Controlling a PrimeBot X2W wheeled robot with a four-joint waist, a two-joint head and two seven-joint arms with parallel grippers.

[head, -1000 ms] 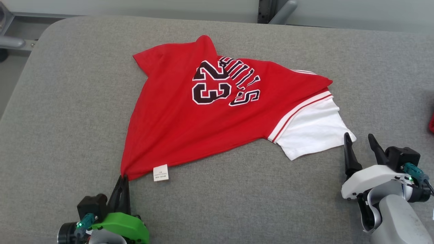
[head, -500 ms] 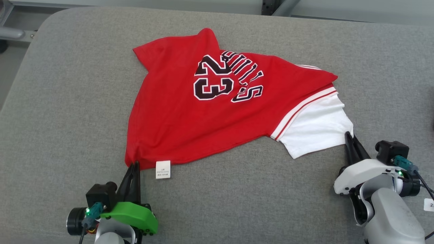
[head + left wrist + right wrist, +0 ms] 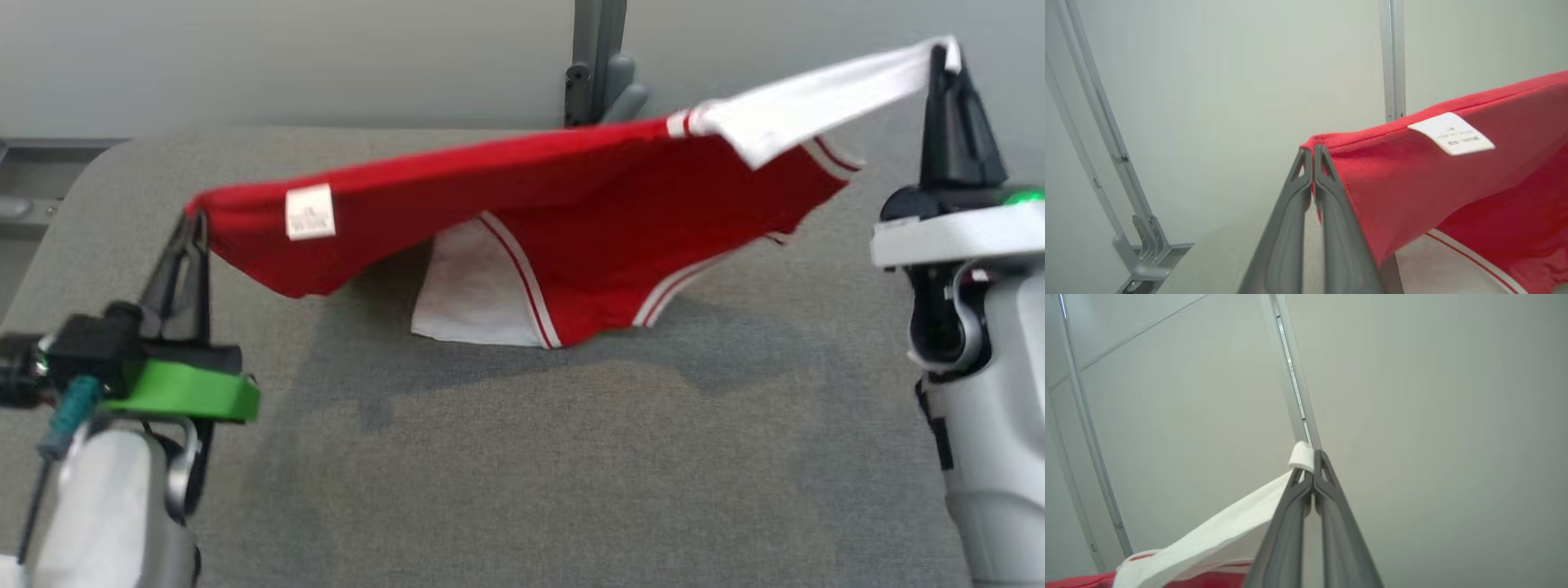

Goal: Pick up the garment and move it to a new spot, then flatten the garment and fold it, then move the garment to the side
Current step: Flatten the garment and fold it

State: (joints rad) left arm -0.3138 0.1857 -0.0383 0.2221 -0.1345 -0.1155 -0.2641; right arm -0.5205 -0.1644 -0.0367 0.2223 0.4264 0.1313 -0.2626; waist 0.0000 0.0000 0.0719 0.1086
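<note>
Lifting: garment (image 3: 588,204), flat before, now hangs pinched between left gripper (image 3: 194,222) and right gripper (image 3: 949,59).

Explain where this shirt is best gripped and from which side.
Probably its two ends: the red hem corner beside the label, from the left, and the white sleeve tip, from the right. Pinched there by the left gripper and right gripper, the shirt hangs spread.

Head camera looks down over the desk (image 3: 522,474) from its near edge. Wrist cameras sit close behind the left end effector (image 3: 1313,148) and right end effector (image 3: 1312,457), facing the wall (image 3: 1433,416); all three catch the shirt (image 3: 571,188).
</note>
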